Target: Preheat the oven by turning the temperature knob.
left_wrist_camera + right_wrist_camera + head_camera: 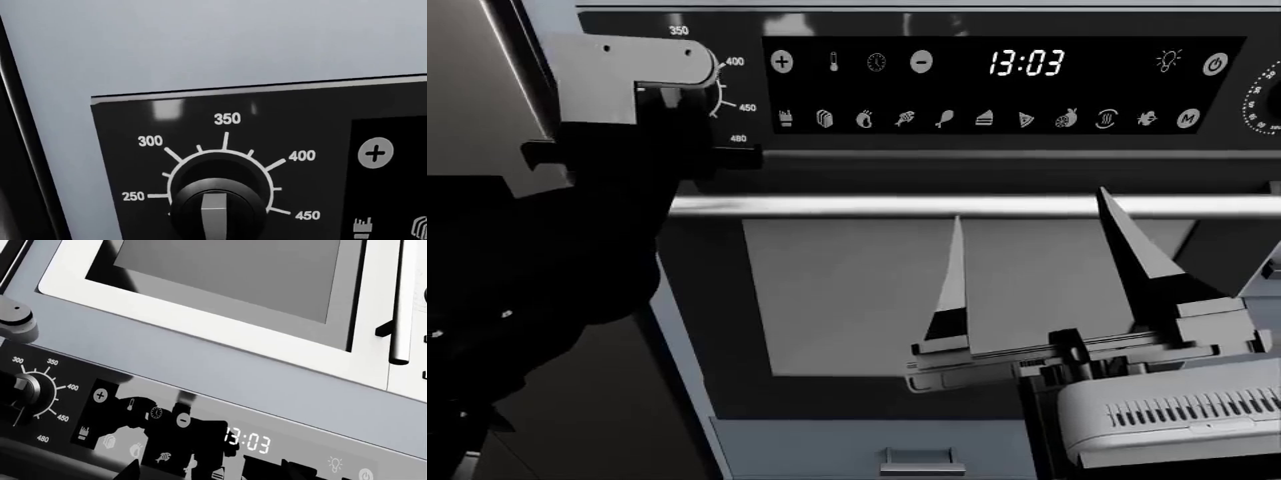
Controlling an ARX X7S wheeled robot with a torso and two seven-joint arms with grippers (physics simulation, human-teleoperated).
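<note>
Left hand point(647, 95) at temperature knob point(215, 206); right hand point(1041, 270) spread wide.

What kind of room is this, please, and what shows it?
Probably a kitchen. A built-in oven with a long door handle, a temperature knob marked up to 480, and a clock display reading 13:03 are in view.

The left arm point(547, 290) is raised with its wrist forward, while the right gripper point(1048, 275) points upward, jaws spread.
</note>
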